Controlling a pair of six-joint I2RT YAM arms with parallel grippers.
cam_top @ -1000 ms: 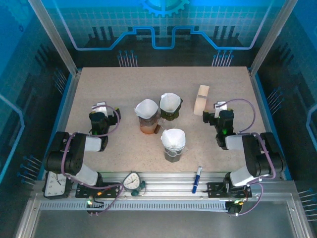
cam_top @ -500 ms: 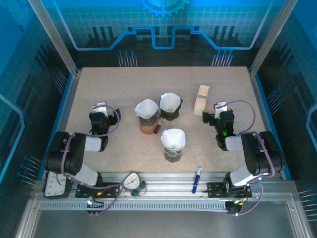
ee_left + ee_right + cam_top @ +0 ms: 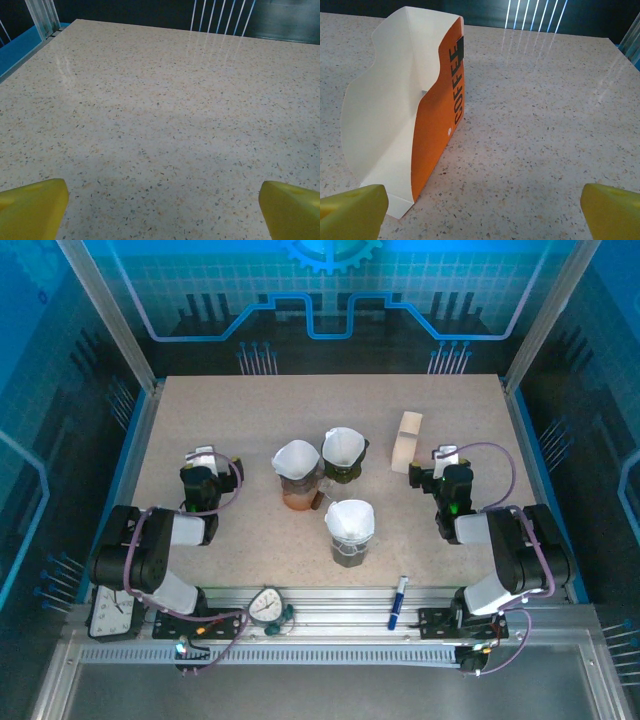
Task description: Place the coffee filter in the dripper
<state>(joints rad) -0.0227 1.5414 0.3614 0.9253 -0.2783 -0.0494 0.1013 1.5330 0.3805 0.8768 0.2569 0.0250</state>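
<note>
Jaws gape on left gripper [image 3: 205,455] and right gripper [image 3: 445,454], both low, pointing forward.

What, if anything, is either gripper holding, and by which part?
Nothing. The left gripper and right gripper are both open, with nothing between their fingers.

Left gripper [image 3: 162,210], right gripper [image 3: 482,212]: jaws apart.

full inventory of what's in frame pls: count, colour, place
drippers: 3, one amber, one dark green, one clear grey, table centre
paper filters: 3, white, one in each dripper
COFFEE box: 1, orange and white, upright, right of drippers
marker: 1, blue and white, near rail
dial instruments: 2, white faces, near rail, left side
table: 1, speckled beige
left tool: 1, yellow fingertips, open, over bare table
right tool: 1, yellow fingertips, open, facing the box
</note>
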